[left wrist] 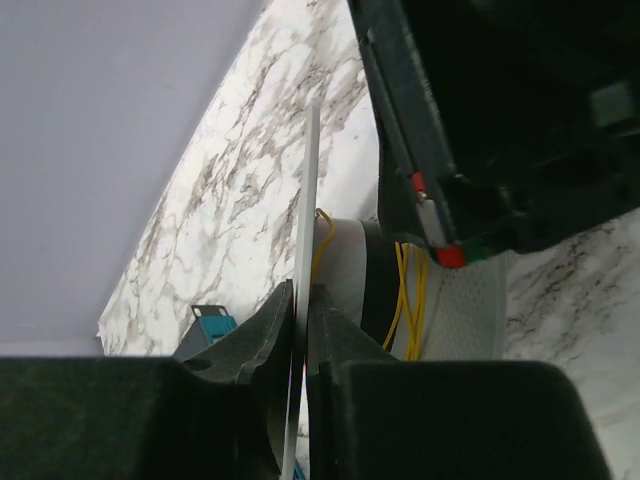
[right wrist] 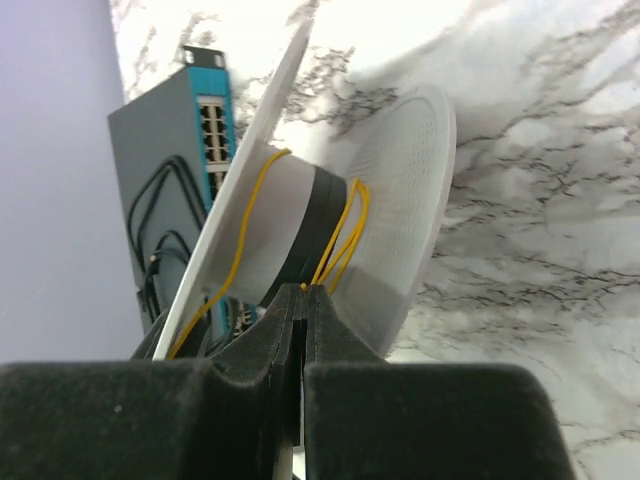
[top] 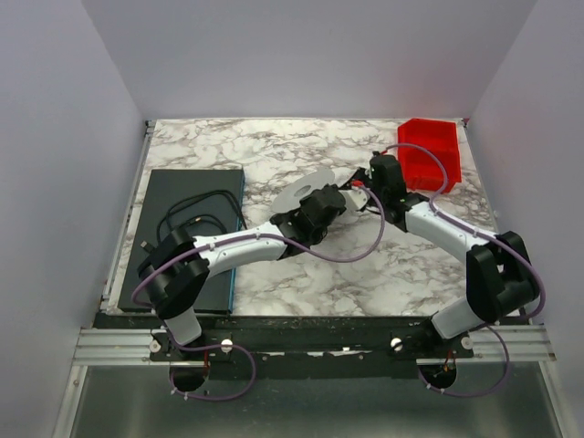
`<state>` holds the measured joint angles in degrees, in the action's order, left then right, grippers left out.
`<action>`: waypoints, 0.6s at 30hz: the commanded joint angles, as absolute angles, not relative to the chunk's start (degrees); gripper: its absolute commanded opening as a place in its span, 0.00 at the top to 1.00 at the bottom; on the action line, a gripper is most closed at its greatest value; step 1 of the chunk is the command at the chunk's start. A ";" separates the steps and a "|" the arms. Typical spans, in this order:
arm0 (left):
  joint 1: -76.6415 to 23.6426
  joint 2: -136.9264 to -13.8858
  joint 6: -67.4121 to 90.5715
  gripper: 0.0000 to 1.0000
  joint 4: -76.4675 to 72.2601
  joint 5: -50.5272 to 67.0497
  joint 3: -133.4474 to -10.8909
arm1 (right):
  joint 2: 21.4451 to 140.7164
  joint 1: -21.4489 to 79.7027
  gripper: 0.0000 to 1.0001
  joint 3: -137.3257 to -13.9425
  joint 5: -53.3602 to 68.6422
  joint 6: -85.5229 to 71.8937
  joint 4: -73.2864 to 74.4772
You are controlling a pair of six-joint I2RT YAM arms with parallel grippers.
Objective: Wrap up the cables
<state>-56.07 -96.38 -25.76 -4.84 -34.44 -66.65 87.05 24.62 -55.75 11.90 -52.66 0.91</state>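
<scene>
Yellow cables [right wrist: 345,232] pinched taut in my right gripper [right wrist: 303,293], six o'clock of the spool [right wrist: 290,215]; left gripper [left wrist: 301,297] eases open around its flange [left wrist: 312,190].

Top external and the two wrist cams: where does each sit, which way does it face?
Top external: above and behind the bases, looking down on the table; both arms show whole, meeting at the spool.
Right wrist: on that wrist, sighting along the right gripper, shut on the yellow wire, toward the switch.
Left wrist: on that wrist, sighting along the left gripper, easing open around the spool's flange; right gripper's body upper right.
Shared: all three see the spool; both wrists see the yellow wire.
</scene>
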 commanded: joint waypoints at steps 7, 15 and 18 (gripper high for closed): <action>-61.40 -98.88 -22.27 0.74 -7.19 -39.27 -65.67 | 91.17 23.90 0.99 -47.08 14.75 -54.41 -10.06; -64.35 -100.65 -12.53 0.63 -1.06 -40.81 -65.12 | 96.04 23.58 0.99 -40.14 18.25 -58.41 -23.34; -65.10 -102.01 -8.25 0.58 2.82 -41.41 -66.09 | 98.05 23.61 0.99 -39.48 18.87 -59.14 -26.17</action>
